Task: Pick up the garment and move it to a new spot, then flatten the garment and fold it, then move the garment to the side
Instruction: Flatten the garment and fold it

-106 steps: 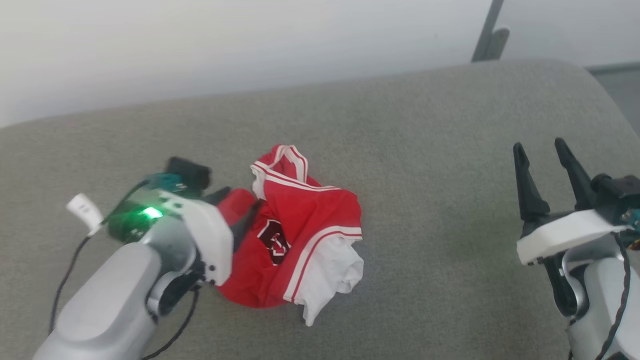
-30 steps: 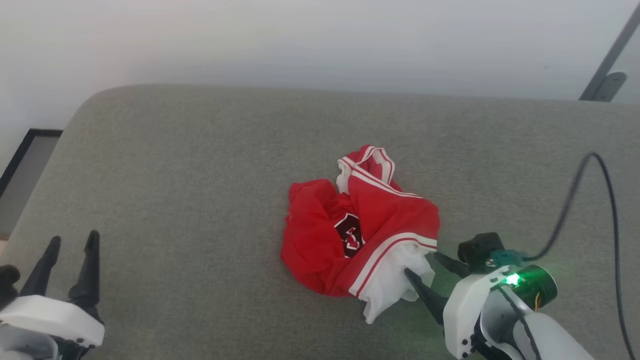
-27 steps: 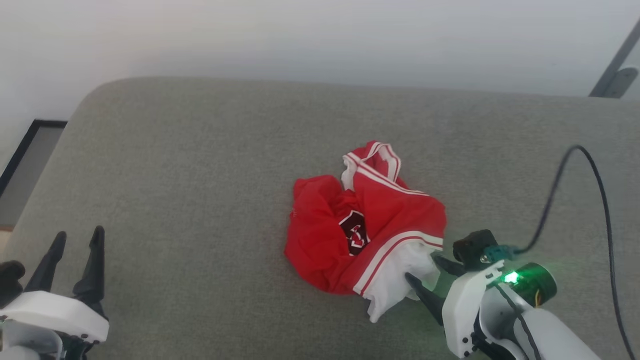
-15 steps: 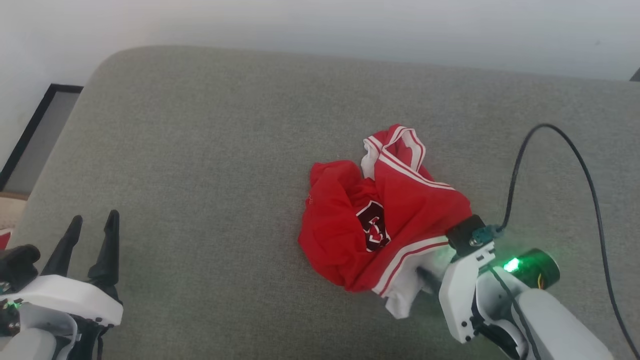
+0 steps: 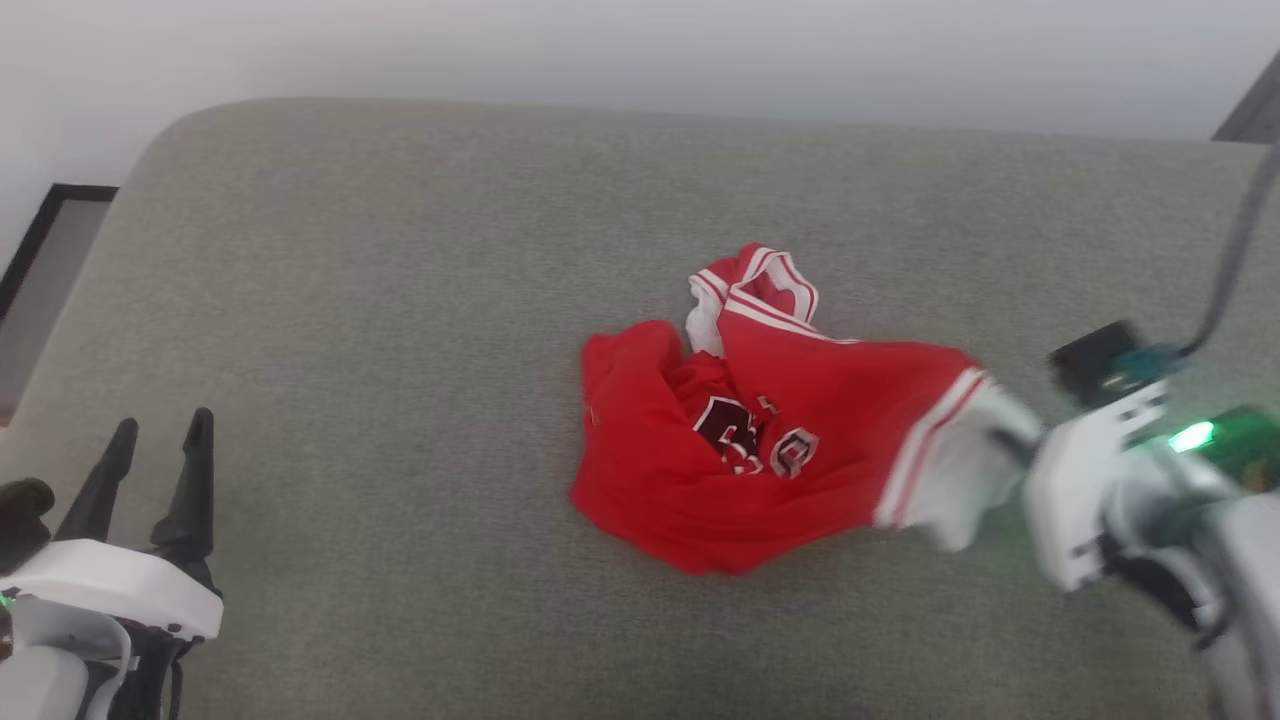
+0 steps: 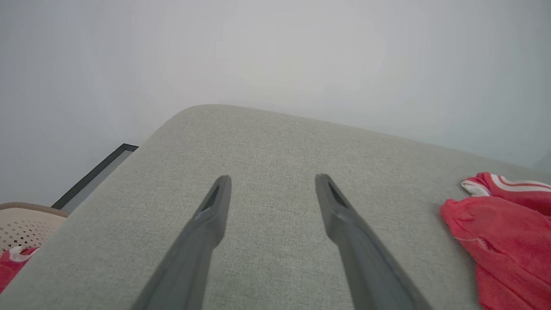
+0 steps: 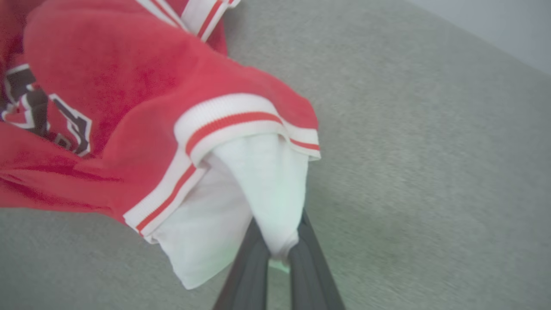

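Because the garment (image 5: 740, 470) is thin, soft cloth, I judge that it weighs almost nothing and will not keep any shape: wherever I take it, the rest sags and drags behind. It lies crumpled near the middle of the grey cushion (image 5: 400, 250), with the striped collar toward the far edge and the dark lettering facing up.

My right gripper (image 7: 277, 254) is clamped on the tip of the white sleeve (image 7: 258, 181), with a small pinch of fabric squeezed between the two fingers. The sleeve is drawn out toward the cushion's right edge while the red body rests on the surface. That hold looks shallow to me. A sleeve tip can slide out, and one point will only string the shirt into a rope. For flattening I would rather take the shoulders or the hem corners, one in each gripper.

My left gripper (image 6: 273, 185) hangs empty over the near left corner, fingers apart, well clear of the cloth.

Room is generous. Bare cushion runs wide to the left of the garment and toward the far edge, where the wall (image 5: 640, 40) rises. The left corners are rounded and fall away, with a pale basket (image 6: 21, 224) below the near one, so I would keep cloth off that edge. The right edge lies outside the head view, so I can't tell how much room lies that way.
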Robot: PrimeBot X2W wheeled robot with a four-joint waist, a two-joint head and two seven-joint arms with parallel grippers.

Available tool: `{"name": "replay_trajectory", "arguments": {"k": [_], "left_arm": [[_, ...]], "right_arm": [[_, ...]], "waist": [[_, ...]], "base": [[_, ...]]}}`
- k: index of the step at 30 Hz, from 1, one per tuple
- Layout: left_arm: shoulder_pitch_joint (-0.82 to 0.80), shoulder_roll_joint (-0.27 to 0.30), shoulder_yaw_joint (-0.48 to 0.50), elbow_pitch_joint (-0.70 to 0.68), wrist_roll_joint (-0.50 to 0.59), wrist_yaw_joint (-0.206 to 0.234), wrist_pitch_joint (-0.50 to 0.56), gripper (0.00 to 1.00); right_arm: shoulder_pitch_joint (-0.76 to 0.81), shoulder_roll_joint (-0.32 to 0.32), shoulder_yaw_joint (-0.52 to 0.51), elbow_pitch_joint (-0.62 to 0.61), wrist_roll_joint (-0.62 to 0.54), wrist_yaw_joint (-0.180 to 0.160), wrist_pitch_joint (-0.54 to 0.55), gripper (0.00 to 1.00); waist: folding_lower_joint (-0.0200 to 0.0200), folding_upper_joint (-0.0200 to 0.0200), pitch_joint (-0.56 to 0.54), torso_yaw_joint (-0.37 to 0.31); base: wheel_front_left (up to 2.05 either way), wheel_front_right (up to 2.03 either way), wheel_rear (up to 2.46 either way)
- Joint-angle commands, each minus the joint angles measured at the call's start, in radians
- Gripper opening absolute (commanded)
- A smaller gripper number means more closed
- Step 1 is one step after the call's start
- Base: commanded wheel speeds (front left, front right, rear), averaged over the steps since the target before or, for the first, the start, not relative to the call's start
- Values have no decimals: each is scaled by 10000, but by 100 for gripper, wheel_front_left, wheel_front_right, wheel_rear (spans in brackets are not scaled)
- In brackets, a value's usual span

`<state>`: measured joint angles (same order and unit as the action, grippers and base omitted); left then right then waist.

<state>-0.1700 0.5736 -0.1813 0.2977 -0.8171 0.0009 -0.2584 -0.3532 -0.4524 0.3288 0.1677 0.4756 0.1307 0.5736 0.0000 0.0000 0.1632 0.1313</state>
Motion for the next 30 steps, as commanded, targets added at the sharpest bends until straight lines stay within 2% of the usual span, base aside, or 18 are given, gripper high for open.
{"name": "replay_trajectory", "arguments": {"k": [1,6,10,16,22,23,24,25,30], "left_arm": [[-154,59,52,-16,39,-27,-61,100],[-252,136,59,-68,75,-70,-57,100],[-397,161,15,-67,98,-69,-29,100],[-679,144,-164,-3,180,-166,62,100],[-986,134,-282,187,207,-291,109,100],[-1039,139,-300,226,209,-307,118,100],[-1083,139,-327,258,218,-323,130,100],[-1115,142,-353,289,237,-328,155,100],[-1275,297,-474,326,210,-429,398,100]], "right_arm": [[-55,-273,-382,-169,-26,0,121,0],[0,-917,-1571,-425,-115,1,522,0],[98,-1094,-2173,-347,-215,1,667,0],[289,-919,-2929,558,-324,1,610,0],[-9,-460,-2809,1922,-294,1,259,0],[-98,-363,-2752,2123,-247,1,184,20],[-166,-317,-2683,2264,-243,1,113,46],[-235,-300,-2615,2399,-243,1,60,100],[-544,-408,-2298,2665,9,1,179,100]], "waist": [[0,0,29,-154],[0,0,163,-378],[0,0,277,-446],[0,0,541,-416],[0,0,733,-370],[0,0,737,-376],[0,0,734,-382],[0,0,721,-402],[0,0,491,-691]], "base": [[0,0,0],[0,0,0],[0,0,0],[0,0,0],[0,0,0],[0,0,0],[0,0,0],[0,0,0],[0,0,0]]}}
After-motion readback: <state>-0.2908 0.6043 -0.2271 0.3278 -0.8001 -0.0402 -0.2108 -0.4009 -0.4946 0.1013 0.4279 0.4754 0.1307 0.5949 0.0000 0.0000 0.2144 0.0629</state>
